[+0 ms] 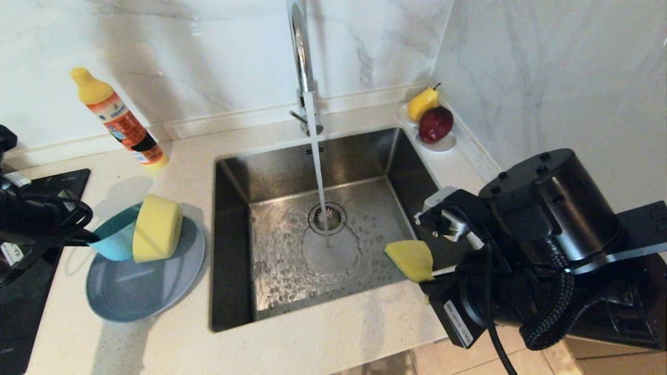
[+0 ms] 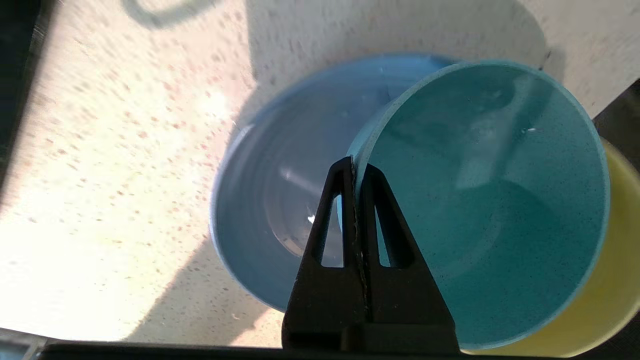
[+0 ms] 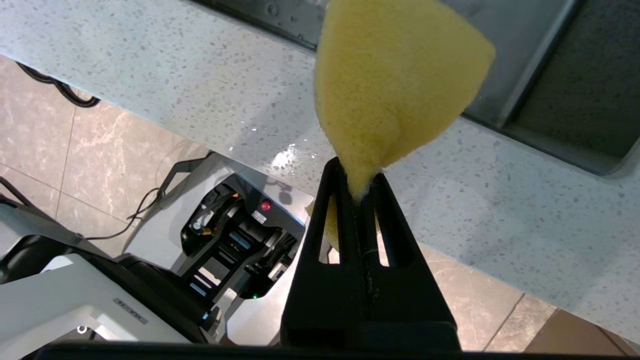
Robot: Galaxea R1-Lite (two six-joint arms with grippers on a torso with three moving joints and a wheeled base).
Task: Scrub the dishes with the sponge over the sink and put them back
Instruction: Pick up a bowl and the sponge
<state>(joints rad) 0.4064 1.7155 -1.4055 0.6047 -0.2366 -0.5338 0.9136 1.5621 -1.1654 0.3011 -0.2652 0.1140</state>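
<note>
My left gripper [image 1: 95, 238] [image 2: 354, 167] is shut on the rim of the teal-blue bowl [image 1: 115, 240] [image 2: 480, 200]. That bowl sits nested inside the yellow-green bowl [image 1: 156, 234] [image 2: 617, 280], and both are tipped on their sides over the grey-blue plate [image 1: 140, 289] [image 2: 270, 200] on the counter left of the sink [image 1: 271, 291]. My right gripper [image 1: 428, 281] [image 3: 357, 185] is shut on a corner of the yellow sponge [image 1: 411, 259] [image 3: 395, 85], which it holds over the sink's front right corner. The sponge's green face is hidden.
Water runs from the chrome tap [image 1: 302, 62] onto the drain [image 1: 327, 217]. An orange detergent bottle [image 1: 122, 125] stands at the back left. A white dish with a pear and an apple [image 1: 443, 143] sits in the back right corner. A black hob [image 1: 26, 291] borders the plate's left.
</note>
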